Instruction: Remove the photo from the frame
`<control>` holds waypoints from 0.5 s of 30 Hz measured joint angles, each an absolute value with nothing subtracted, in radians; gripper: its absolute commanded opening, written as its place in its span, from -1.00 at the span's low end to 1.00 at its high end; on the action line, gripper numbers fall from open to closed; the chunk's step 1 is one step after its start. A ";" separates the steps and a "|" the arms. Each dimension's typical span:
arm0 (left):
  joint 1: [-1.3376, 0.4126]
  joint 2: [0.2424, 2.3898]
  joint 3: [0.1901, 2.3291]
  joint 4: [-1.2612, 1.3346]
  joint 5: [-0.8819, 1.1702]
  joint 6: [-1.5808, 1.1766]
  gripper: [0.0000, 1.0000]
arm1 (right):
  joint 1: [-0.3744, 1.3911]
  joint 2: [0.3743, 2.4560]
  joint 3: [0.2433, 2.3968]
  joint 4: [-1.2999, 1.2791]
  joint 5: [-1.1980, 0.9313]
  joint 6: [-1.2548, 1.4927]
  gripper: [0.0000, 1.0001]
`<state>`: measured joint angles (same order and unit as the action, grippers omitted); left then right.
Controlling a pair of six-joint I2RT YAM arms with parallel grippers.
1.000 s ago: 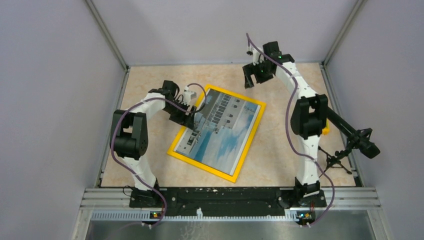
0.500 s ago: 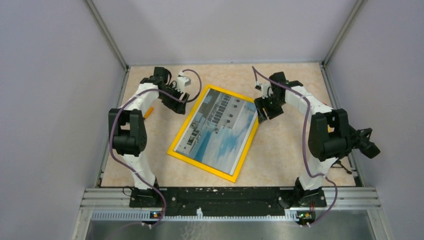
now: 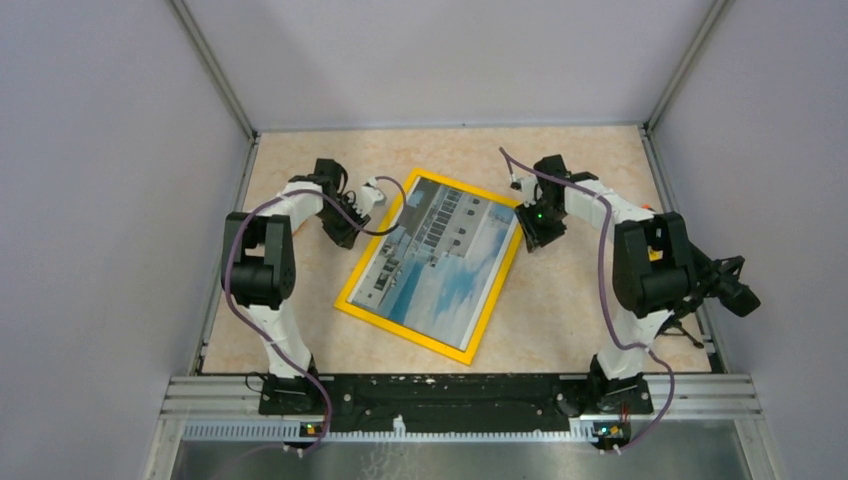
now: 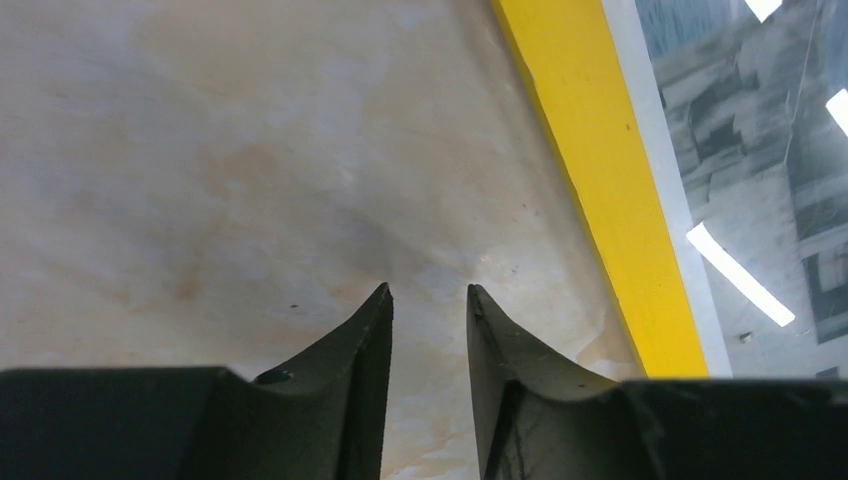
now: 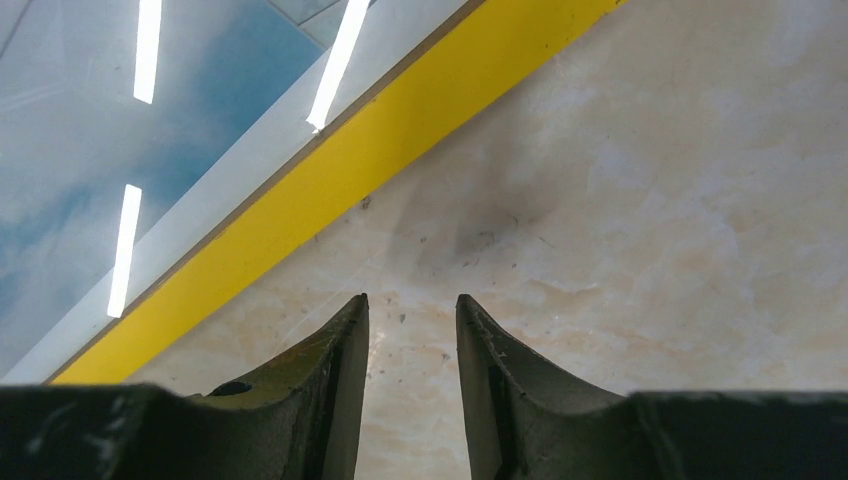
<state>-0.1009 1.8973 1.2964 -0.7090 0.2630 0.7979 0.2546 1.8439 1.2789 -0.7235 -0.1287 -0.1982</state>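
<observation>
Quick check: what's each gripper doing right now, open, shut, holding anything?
Left gripper: narrowly open, holding nothing, beside the frame.
Right gripper: narrowly open, holding nothing, beside the frame's other side.

The left arm [image 3: 262,270] is rising from its base at 7 o'clock in the top view. Its elbow is bending high and its forearm is reaching toward 1 o'clock, with the wrist tipping the left gripper [image 4: 428,292] steeply downward. Its two dark fingers [image 4: 350,350] are standing a narrow gap apart, holding nothing. The right arm [image 3: 650,265] is mirroring this from 5 o'clock, reaching toward 11 o'clock. The right gripper [image 5: 412,298] is also pointing down, slightly parted and empty.
</observation>
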 measured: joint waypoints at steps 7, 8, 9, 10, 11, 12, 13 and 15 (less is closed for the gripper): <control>-0.128 1.748 1.095 -0.712 0.326 0.933 -0.31 | 0.255 1.989 1.429 -0.711 -0.167 -0.187 -0.29; -0.141 1.725 1.070 -0.708 0.318 0.947 -0.31 | 0.255 2.009 1.453 -0.711 -0.173 -0.187 -0.30; -0.152 1.708 1.050 -0.710 0.320 0.957 -0.31 | 0.255 2.038 1.495 -0.718 -0.178 -0.186 -0.29; -0.168 1.689 1.022 -0.710 0.323 0.969 -0.30 | 0.255 2.060 1.530 -0.719 -0.182 -0.186 -0.29; -0.186 1.670 1.002 -0.711 0.324 0.973 -0.29 | 0.255 2.091 1.576 -0.716 -0.186 -0.186 -0.29; -0.216 1.647 0.974 -0.711 0.325 0.976 -0.27 | 0.256 2.122 1.624 -0.714 -0.189 -0.186 -0.28; -0.241 1.633 0.957 -0.712 0.329 0.978 -0.23 | 0.257 2.144 1.657 -0.707 -0.191 -0.185 -0.28; -0.316 1.600 0.919 -0.707 0.343 0.973 -0.14 | 0.265 2.199 1.741 -0.702 -0.202 -0.186 -0.26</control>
<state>-0.3164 1.5997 0.9188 -0.7074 0.3431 0.9730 0.2649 2.1986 1.7412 -0.7025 -0.2016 -0.1856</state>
